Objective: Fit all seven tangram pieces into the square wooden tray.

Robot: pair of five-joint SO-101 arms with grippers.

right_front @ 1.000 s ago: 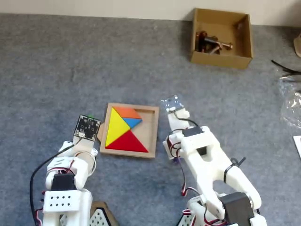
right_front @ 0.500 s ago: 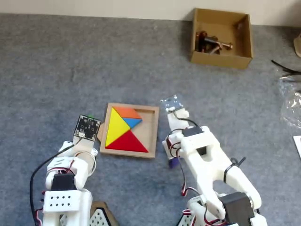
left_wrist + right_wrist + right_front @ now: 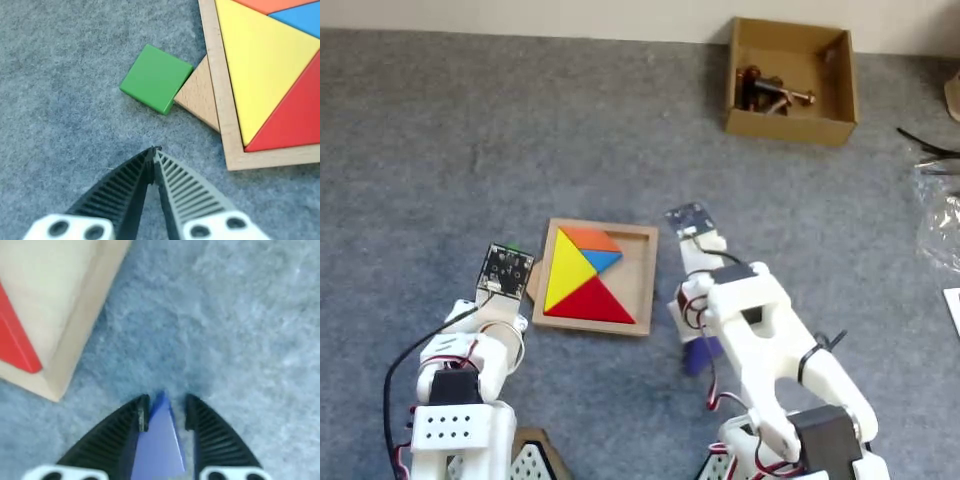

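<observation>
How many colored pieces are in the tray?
4: orange piece at the far edge, blue piece beside it, yellow piece on the left side, red piece at the near edge. None seems hidden.

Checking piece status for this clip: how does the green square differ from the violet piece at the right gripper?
The green square lies free on the carpet, against a plain wooden triangle by the tray rim; the violet piece lies between the open jaws of the right gripper. The green square shows four corners; the violet piece tapers to a point. Both are outside the tray.
</observation>
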